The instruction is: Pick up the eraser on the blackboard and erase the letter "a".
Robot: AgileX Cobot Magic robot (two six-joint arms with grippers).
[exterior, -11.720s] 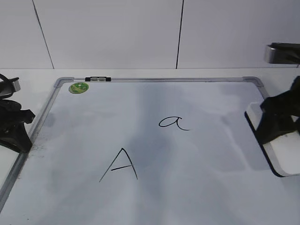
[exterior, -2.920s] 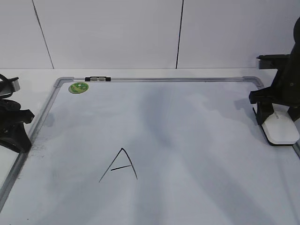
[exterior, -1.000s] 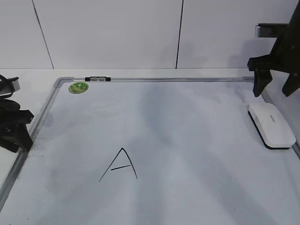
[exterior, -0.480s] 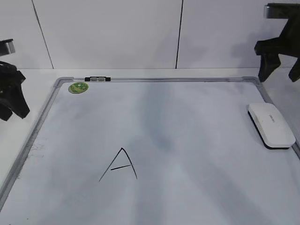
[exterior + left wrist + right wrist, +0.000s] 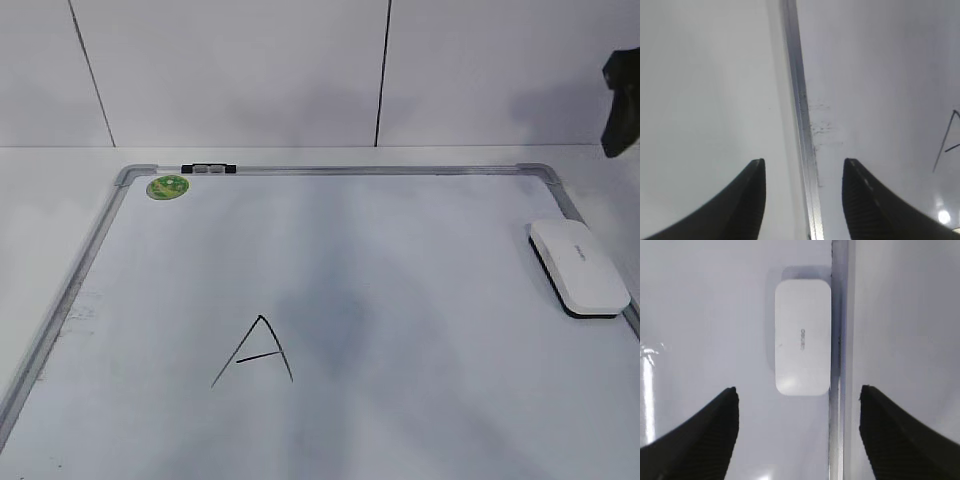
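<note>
The white eraser (image 5: 579, 266) lies flat on the blackboard (image 5: 420, 400), against its right frame rail, with nothing holding it. In the right wrist view the eraser (image 5: 802, 337) is well ahead of my right gripper (image 5: 797, 400), which hangs open and empty high above the board. A dark piece of the right arm (image 5: 622, 100) shows at the exterior view's top right edge. My left gripper (image 5: 802, 170) is open and empty above the board's left frame rail (image 5: 799, 100). No letter "a" shows on the board; a faint grey smudge (image 5: 330, 310) marks the middle.
A large capital "A" (image 5: 255, 352) is drawn at the lower left, its edge also in the left wrist view (image 5: 945, 145). A round green sticker (image 5: 168, 186) sits near the far left corner, with a small black clip (image 5: 208, 169) on the top rail.
Both arms have risen away from the board. The left gripper has left the exterior view; only a tip of the right arm remains. The eraser has not moved.
</note>
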